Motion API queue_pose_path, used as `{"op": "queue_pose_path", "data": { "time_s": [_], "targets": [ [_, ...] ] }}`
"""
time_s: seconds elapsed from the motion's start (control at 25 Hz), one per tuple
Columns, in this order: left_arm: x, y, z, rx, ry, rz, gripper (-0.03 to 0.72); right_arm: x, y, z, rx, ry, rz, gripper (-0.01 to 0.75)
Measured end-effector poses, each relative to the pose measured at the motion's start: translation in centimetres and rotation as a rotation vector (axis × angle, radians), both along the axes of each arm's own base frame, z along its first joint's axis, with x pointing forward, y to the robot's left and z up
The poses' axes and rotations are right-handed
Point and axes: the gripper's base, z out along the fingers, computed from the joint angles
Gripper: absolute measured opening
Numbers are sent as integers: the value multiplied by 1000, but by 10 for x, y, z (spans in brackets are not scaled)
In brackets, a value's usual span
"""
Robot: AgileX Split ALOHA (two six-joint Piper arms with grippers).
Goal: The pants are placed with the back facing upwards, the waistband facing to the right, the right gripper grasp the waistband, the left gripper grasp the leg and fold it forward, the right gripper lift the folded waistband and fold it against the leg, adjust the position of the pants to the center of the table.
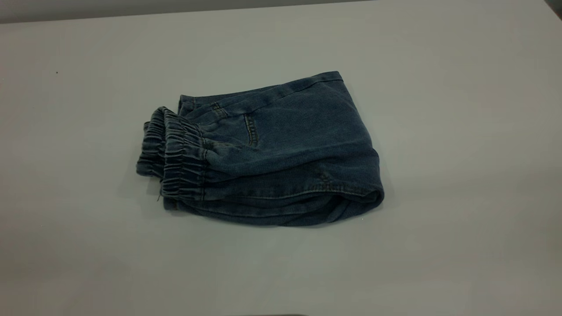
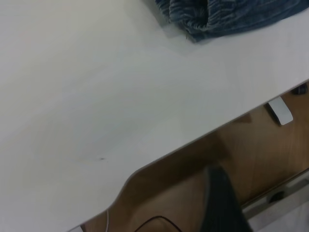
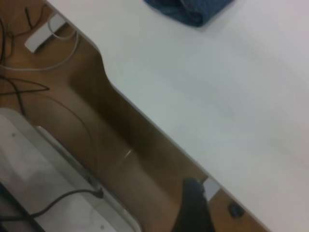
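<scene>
The dark blue denim pants (image 1: 263, 149) lie folded into a compact bundle near the middle of the white table (image 1: 439, 197). Their gathered elastic waistband points left, the rounded fold lies at the right, and a trouser leg runs along the far edge. Neither arm appears in the exterior view. My left gripper (image 2: 219, 203) hangs off the table's edge above the floor, far from the gathered waistband (image 2: 217, 17). My right gripper (image 3: 193, 208) is likewise beyond the table's edge, well away from the pants' corner (image 3: 188, 9). Nothing touches the pants.
Bare table surface surrounds the bundle on all sides. Past the table's edge are a wooden floor (image 3: 120, 145), loose cables (image 3: 29, 77) and a white power strip (image 2: 281, 111).
</scene>
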Motion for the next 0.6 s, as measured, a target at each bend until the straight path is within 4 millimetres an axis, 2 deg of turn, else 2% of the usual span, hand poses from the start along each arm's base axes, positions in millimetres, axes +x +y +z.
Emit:
{"op": "queue_pose_path", "data": {
  "time_s": [0.2, 0.6],
  "targets": [
    [3, -2, -7, -7, -5, 0, 391, -1, 0, 0, 5, -3, 3, 458],
    [4, -2, -7, -10, -8, -1, 391, -1, 0, 0, 10, 0, 5, 458]
  ]
}}
